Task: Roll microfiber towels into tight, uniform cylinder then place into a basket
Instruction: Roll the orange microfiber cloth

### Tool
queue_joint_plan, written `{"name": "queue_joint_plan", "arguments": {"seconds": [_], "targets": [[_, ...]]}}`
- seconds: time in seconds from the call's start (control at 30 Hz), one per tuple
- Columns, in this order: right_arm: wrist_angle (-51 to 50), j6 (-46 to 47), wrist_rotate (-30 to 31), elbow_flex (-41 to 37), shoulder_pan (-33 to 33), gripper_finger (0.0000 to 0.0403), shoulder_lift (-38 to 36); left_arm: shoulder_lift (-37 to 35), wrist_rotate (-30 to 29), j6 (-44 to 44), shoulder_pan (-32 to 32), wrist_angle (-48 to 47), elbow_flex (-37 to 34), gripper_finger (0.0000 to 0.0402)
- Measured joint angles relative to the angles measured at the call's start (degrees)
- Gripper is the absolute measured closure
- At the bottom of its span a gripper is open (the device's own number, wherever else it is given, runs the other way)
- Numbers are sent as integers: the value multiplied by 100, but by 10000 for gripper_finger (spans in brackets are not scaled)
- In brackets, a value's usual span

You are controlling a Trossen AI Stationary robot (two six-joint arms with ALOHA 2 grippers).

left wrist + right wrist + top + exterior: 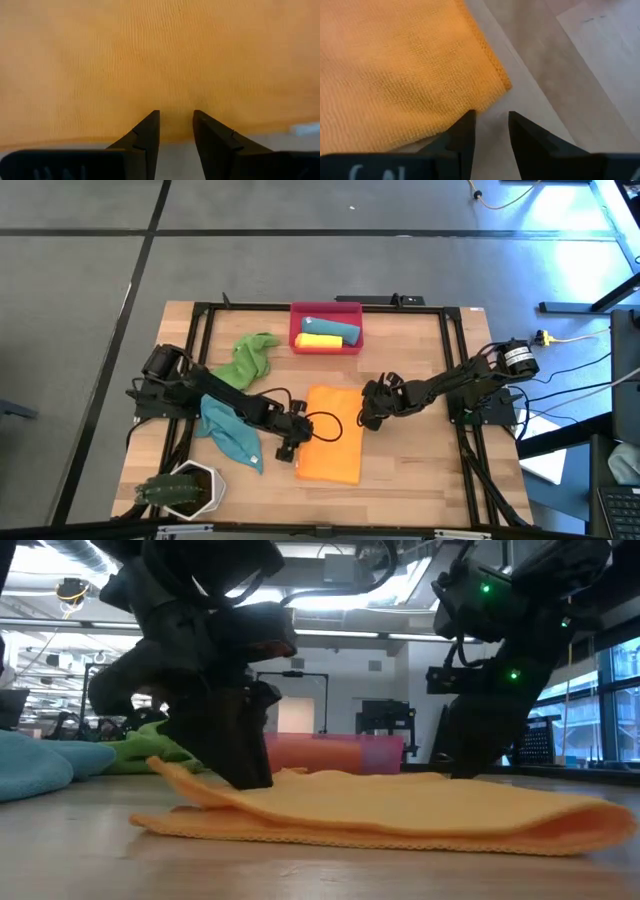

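Note:
An orange microfiber towel [330, 432] lies folded flat in the middle of the table, its fold toward the right in the low view [600, 820]. My left gripper [176, 117] stands open at the towel's left edge, slanting down. My right gripper [490, 119] stands open at the towel's far right corner [502, 80], also slanting down. The red-pink basket [327, 310] at the far edge holds a teal roll [330, 327] and a yellow roll [318, 340]. A green towel [248, 358] and a teal towel [230, 435] lie crumpled on the left. My left gripper's open fingertips [150, 122] come down from the table's left onto the orange towel's top layer, just inside its left edge [170, 132]. Beside them that edge [170, 772] stands a little raised. I cannot tell whether they touch the towel. My right gripper's one fingertip [466, 120] stands at the towel's edge beside the far right corner, the other over bare table. I cannot tell whether it touches the cloth.
A white hexagonal pot with a green plant [185, 488] stands at the near left corner. A black frame [200, 310] runs around the tabletop. Bare wood [420, 470] lies right of the orange towel and along the near edge.

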Motion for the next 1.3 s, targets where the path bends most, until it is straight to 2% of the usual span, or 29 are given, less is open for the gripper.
{"name": "queue_joint_plan", "arguments": {"seconds": [0.17,0.37,0.63,0.73,0.87,1.13,1.3], "targets": [[0,-16,-5,0,0,283,0,-392,-267,220,141,42,1,295],[91,-80,-24,-4,-3,283,0,-497,-1538,432,459,263,7,295],[161,-152,-47,-4,-4,283,0,-5,-1864,435,1437,616,5,295],[173,-153,-48,-4,-4,283,0,158,-1843,435,1776,682,4,295],[173,-157,-48,-4,-4,283,0,193,-1508,457,2002,689,1,295],[173,-166,-46,-4,-4,283,0,196,-1041,501,1919,1050,1,295],[172,-168,-45,-4,-4,283,0,196,-1022,573,1828,1006,-31,295]]}}
